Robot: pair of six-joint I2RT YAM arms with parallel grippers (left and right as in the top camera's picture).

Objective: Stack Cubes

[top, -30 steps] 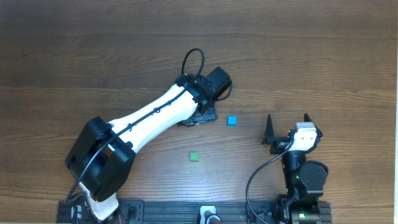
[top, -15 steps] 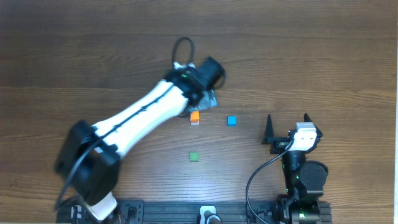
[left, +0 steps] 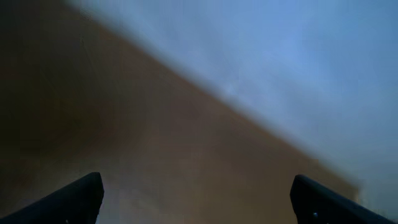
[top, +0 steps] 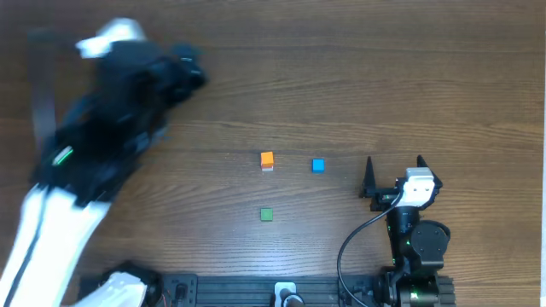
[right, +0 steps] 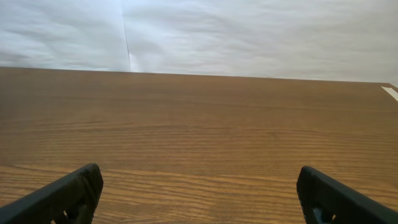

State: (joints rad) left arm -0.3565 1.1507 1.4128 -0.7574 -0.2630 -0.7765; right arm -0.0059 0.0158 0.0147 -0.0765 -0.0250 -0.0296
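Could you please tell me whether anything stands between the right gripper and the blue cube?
Nothing visible does: only bare table lies between the right gripper and the blue cube. The orange cube and green cube sit beyond it.

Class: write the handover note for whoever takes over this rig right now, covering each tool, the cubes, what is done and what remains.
Left tool: open, empty, at the table's far left.
Right tool: open, empty, near its base.
Orange cube mid-table, with a pale sliver at its near edge, perhaps a cube beneath; cannot tell. Blue cube to its right, green cube nearer the bases; all apart.
Done: at most one stacking.
Left: blue and green not yet stacked.
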